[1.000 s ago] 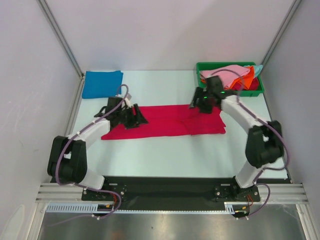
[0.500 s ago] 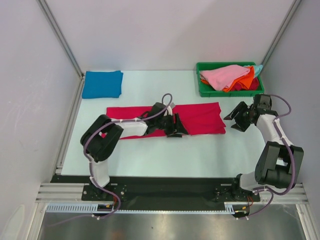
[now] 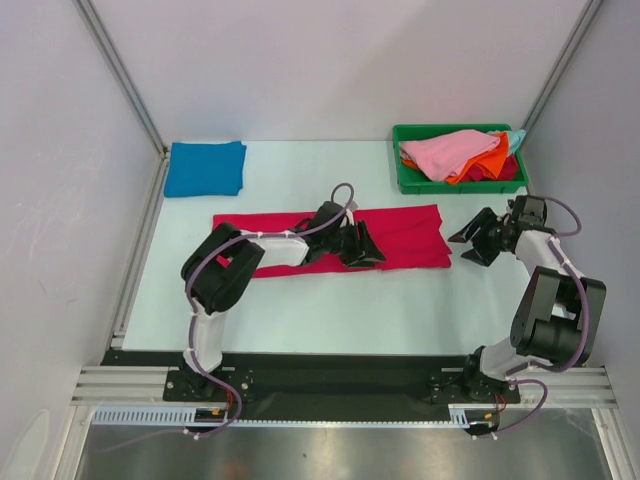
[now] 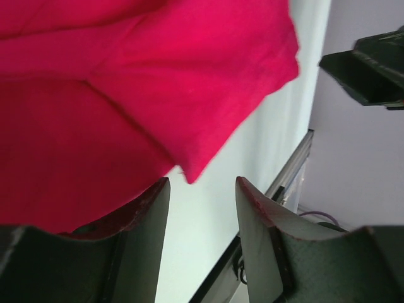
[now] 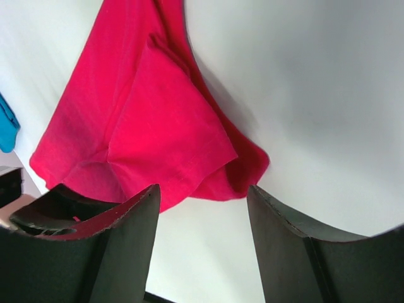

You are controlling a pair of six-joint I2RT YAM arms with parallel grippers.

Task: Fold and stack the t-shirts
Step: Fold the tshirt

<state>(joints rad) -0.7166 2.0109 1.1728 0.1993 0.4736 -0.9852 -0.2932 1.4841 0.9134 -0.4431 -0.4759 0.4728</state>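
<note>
Fingers [image 4: 259, 233] of the left arm stood apart over the flat crimson cloth t-shirt [image 3: 400, 235] on the white table [image 3: 300, 300]; the right arm's fingers [image 5: 284, 240] stood apart, empty, beside its end.

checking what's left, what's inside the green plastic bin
A pink cloth t-shirt on top, an orange one under it, a light blue edge. A red cloth shows lower down; anything else in the green plastic bin is covered.

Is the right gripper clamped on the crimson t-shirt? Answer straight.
No, the right gripper stands open beside the right end of the crimson t-shirt, with nothing held between its fingers.
</note>
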